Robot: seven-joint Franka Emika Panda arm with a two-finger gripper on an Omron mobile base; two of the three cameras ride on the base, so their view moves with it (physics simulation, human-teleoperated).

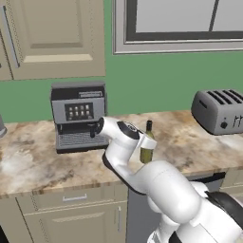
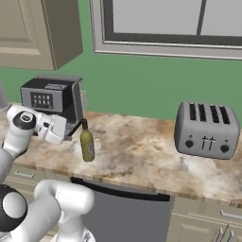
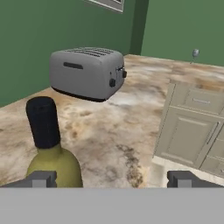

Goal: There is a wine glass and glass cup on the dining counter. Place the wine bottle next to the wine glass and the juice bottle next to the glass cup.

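One wine bottle upright on marbled counter, capped, contents unseen, hand spread wide, grasping nothing

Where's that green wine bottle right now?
The wine bottle stands upright on the marbled counter, between the coffee machine and the toaster, beside the open gripper.

The wine bottle stands just beside the open pincer's left fingertip, toaster beyond.
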